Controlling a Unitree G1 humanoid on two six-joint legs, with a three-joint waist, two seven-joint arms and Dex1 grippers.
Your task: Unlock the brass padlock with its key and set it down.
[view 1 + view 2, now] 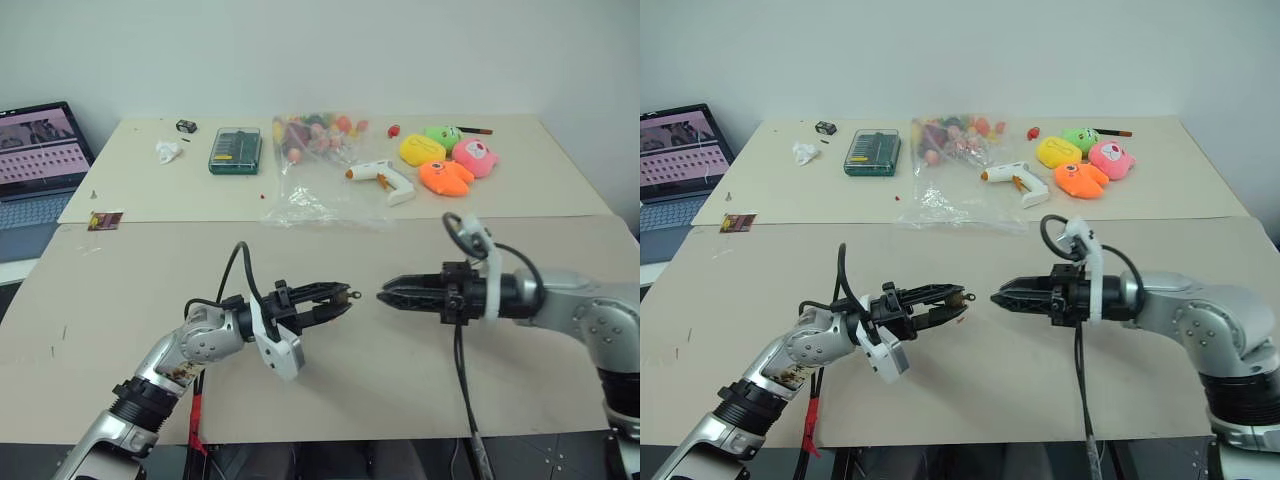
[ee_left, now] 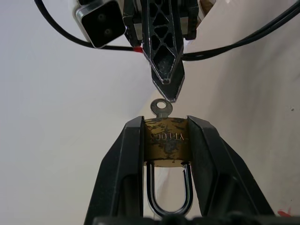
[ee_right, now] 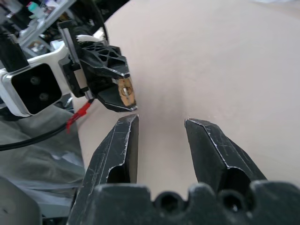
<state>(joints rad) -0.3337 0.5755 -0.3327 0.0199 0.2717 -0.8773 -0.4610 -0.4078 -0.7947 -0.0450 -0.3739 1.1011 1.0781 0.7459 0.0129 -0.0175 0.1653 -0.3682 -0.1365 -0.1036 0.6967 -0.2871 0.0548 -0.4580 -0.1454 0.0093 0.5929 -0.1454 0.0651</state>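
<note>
With the small yellow-brass padlock [image 2: 167, 142] pinched in the left gripper [image 1: 335, 300], silver key [image 2: 161, 107] seated, the right gripper [image 1: 392, 295] hangs just beside it, jaws apart and empty, apparently between key turns; next, regrip the key.

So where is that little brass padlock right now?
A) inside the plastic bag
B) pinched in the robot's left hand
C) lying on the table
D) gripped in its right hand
B: the left hand clamps the brass padlock between its fingers, key sticking out, while the right hand stands open and empty.
</note>
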